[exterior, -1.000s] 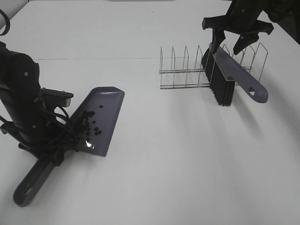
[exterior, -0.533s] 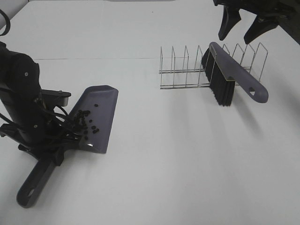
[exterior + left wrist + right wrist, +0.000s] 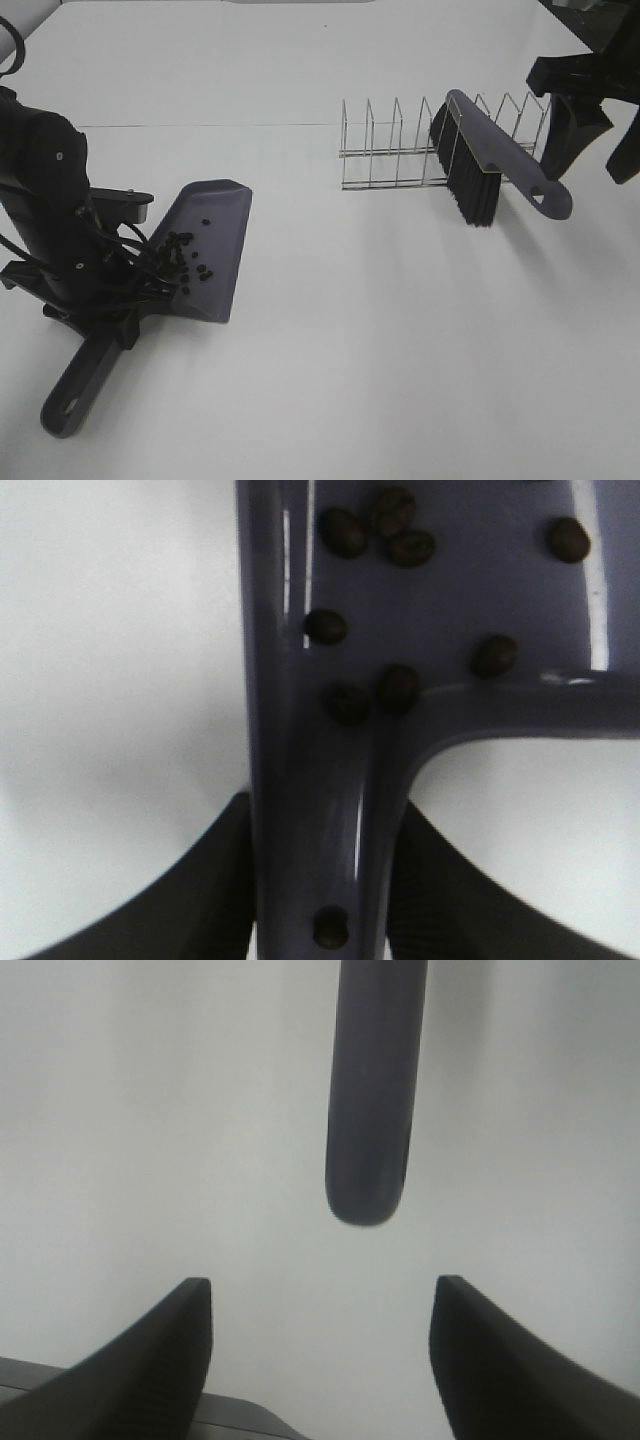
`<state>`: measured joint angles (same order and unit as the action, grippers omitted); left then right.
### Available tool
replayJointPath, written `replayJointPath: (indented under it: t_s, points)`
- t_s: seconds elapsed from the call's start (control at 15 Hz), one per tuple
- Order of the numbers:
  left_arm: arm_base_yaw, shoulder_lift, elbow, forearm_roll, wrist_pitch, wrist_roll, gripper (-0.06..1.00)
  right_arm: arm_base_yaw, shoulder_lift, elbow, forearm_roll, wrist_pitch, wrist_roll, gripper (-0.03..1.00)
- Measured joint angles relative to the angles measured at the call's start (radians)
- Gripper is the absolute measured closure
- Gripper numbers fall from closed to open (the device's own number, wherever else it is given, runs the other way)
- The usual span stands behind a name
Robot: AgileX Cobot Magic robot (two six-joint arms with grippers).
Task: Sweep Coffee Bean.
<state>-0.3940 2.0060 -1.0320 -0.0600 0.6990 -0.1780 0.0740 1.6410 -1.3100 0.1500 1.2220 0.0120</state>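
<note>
Exterior high view: the right gripper (image 3: 592, 140) has moved from above the wire rack (image 3: 400, 150) to the far right side of the table (image 3: 380, 350), level with the brush handle's end. A second ago it stood over the brush (image 3: 490, 160); half a second ago it had risen clear of it. Its 2 fingers now stand spread and grasp nothing. The brush leans in the rack, bristles down, handle pointing toward that gripper. On the left, the left gripper (image 3: 120, 315) is clenched on the handle of the grey-purple dustpan (image 3: 215, 250), which still lies flat on the table. The coffee beans (image 3: 185, 260) lie gathered in the pan near the handle end; I see none loose on the table.

Left wrist view: the dustpan handle (image 3: 320, 810) runs between the 2 dark fingers (image 3: 210, 880), gripped tight. Several beans (image 3: 400, 685) sit at the pan's back edge and 1 (image 3: 330, 925) has rolled into the handle channel.

Right wrist view: the rounded end of the brush handle (image 3: 368, 1110) lies ahead of the open fingers (image 3: 165, 1345), apart from them.

My reading: sweeping looks finished, the brush is parked, and what remains is letting go of the loaded pan
</note>
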Motion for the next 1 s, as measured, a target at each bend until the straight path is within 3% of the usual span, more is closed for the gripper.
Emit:
replayJointPath:
  t_s: [0.2, 0.33, 0.4, 0.8, 0.93, 1.0]
  points:
    - [0.0, 0.004, -0.02, 0.003, -0.001, -0.001, 0.59, 0.0, -0.099, 0.067, 0.0, 0.0, 0.0, 0.42]
    - [0.0, 0.016, -0.052, 0.003, 0.011, -0.002, 0.41, 0.0, -0.165, 0.098, 0.0, -0.001, 0.0, 0.42]
    - [0.0, 0.028, -0.089, 0.007, 0.065, 0.003, 0.33, 0.0, -0.216, 0.107, 0.0, 0.0, 0.002, 0.42]
    - [0.007, -0.142, -0.127, 0.073, 0.205, 0.048, 0.31, 0.0, -0.416, 0.251, 0.0, -0.002, 0.01, 0.42]
    - [0.051, -0.207, -0.127, 0.06, 0.222, 0.07, 0.31, 0.0, -0.475, 0.296, 0.0, -0.001, 0.011, 0.42]
    - [0.11, -0.245, -0.127, 0.044, 0.23, 0.095, 0.31, 0.0, -0.517, 0.321, 0.0, -0.001, 0.011, 0.42]
